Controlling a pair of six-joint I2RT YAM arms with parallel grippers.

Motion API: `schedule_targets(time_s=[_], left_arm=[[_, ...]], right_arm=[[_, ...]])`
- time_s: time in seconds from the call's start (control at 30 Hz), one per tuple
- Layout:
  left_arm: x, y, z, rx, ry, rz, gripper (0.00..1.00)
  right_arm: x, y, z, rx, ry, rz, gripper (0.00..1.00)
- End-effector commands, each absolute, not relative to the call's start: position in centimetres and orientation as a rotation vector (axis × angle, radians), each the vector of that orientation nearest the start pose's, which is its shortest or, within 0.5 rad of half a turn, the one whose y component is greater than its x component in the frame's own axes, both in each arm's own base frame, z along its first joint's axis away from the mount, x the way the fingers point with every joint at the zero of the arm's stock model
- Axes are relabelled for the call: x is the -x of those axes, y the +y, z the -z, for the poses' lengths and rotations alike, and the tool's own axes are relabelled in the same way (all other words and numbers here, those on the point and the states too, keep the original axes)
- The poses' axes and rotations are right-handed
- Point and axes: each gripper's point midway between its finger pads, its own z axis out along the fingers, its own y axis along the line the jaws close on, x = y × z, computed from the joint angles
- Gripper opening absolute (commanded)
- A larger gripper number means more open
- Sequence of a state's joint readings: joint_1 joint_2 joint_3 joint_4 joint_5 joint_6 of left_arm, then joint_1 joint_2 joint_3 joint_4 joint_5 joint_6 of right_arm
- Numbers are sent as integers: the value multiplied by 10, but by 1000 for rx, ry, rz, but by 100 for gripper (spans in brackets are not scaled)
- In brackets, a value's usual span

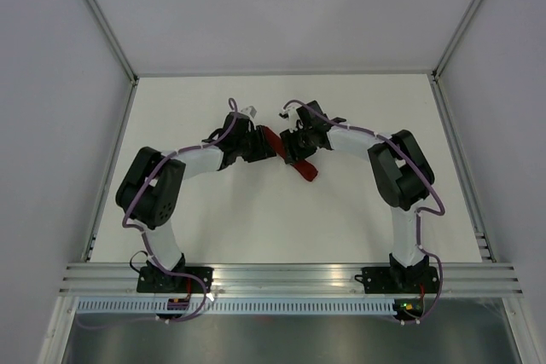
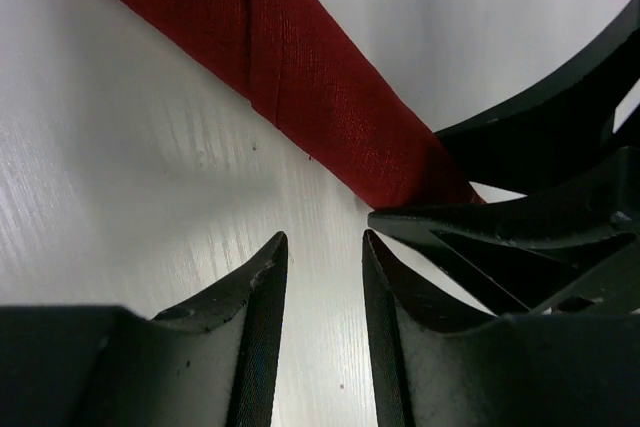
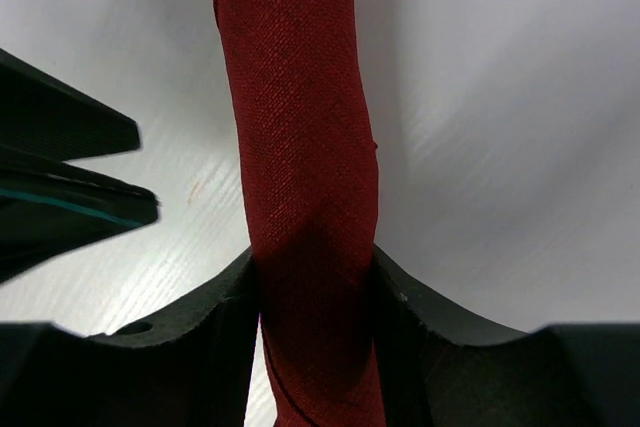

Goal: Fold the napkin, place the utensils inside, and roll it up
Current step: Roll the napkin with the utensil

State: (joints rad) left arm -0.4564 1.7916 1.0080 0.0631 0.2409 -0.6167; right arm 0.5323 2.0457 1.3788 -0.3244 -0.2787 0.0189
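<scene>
Maroon napkin (image 3: pixel 300 147) (rolled into a slim tube) lying on the white tabletop (image 1: pixel 256 219), right jaws clamped around it, left jaws parted just beside it, holding nothing

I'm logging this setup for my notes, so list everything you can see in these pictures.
napkin: one, dark red, rolled into a tube, mid-table
table: one, white, under everything
left arm: one, black and white, purple cable, near edge
right arm: one, black and white, purple cable, near edge
left claw: one, black, open, empty, beside the roll
right claw: one, black, closed around the roll
</scene>
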Motion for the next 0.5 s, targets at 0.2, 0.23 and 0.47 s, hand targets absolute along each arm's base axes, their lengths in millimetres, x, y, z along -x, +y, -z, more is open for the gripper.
schedule_targets(time_s=[0.2,0.23,0.47], left_arm=[[-419,-270,-65,238,2310,790,40],[-421,-270,-64,242,2309,785,40],[-430,-278,-58,224,2336,780,40]], right_arm=[[-346,285,25,569,2736,-691,51],[-345,286,26,565,2742,-704,51],[-339,291,25,563,2756,-771,53]])
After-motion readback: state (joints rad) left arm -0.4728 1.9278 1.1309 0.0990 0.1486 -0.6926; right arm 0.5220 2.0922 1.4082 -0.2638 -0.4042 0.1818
